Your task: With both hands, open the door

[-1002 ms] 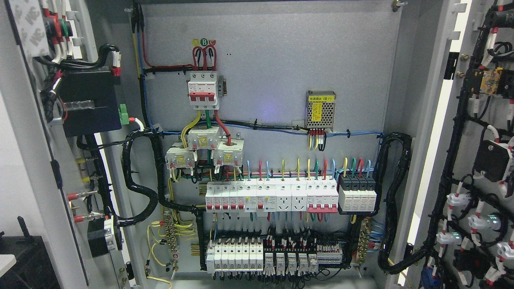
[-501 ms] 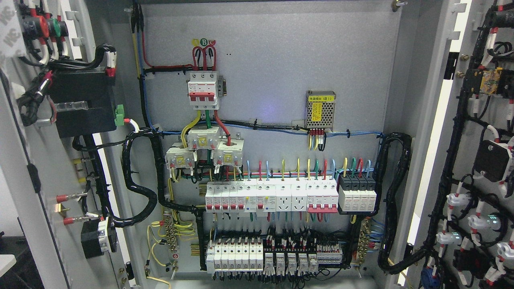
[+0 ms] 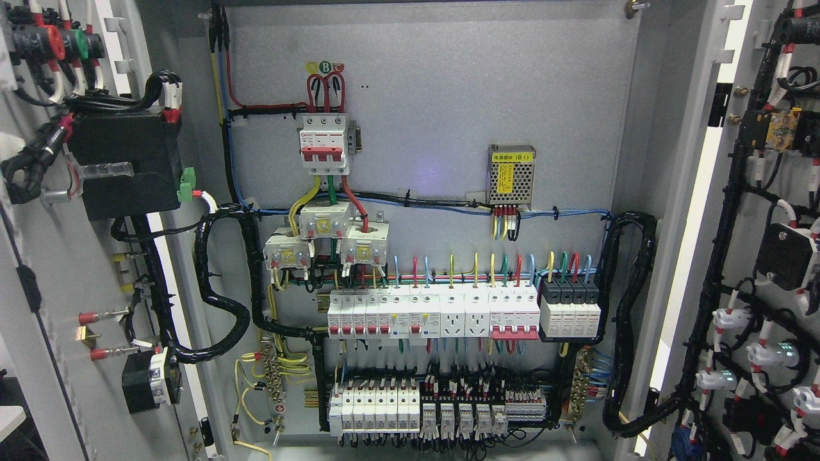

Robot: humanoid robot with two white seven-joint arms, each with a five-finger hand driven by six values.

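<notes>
An electrical cabinet stands open in front of me. Its left door (image 3: 57, 307) is swung out at the picture's left, showing its inner side with a black box (image 3: 125, 163), cables and red and green button backs. Its right door (image 3: 762, 256) is swung out at the right, with black cable looms and white lamp backs. Neither of my hands nor arms shows in the head view.
The grey back panel (image 3: 435, 115) carries a red-and-white breaker (image 3: 325, 144), a small mesh power supply (image 3: 511, 174), rows of white breakers (image 3: 435, 312) and relays (image 3: 442, 410). Thick black cable bundles (image 3: 221, 301) run from each door into the cabinet.
The left door has swung further outward to the left; its black box and terminals have shifted left in the picture. The right door and cabinet interior have not moved.
</notes>
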